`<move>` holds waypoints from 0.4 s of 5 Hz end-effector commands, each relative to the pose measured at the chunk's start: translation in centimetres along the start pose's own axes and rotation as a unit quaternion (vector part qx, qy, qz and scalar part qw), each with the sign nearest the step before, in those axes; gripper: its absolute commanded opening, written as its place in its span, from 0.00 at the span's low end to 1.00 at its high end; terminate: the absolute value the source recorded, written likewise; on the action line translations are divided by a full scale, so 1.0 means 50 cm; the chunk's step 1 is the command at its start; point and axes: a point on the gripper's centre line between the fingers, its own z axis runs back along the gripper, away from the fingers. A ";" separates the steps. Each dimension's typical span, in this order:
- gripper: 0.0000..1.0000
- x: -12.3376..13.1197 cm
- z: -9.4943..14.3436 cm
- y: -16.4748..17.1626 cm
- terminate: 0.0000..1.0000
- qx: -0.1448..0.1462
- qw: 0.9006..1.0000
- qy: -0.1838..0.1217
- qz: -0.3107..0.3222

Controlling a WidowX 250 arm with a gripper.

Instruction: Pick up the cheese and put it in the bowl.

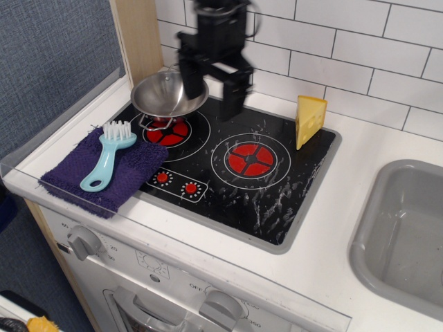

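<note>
Overhead, the claw (213, 101) hangs spread wide, empty, beside the bowl (164, 95).

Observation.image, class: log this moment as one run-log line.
end effector: open, empty, above stove beside bowl | cheese: upright at stove's back right, untouched | bowl: empty | stage: pre-grasp

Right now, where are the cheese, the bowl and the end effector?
cheese (310, 120), only camera view, its yellow face.
bowl (160, 95), same view, shiny inner wall.
end effector (214, 97), same view, midway between fingertips.
</note>
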 end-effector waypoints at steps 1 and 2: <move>1.00 0.120 0.055 -0.082 0.00 -0.030 0.997 -0.068 0.011; 1.00 0.167 0.044 -0.106 0.00 -0.030 0.996 -0.063 0.049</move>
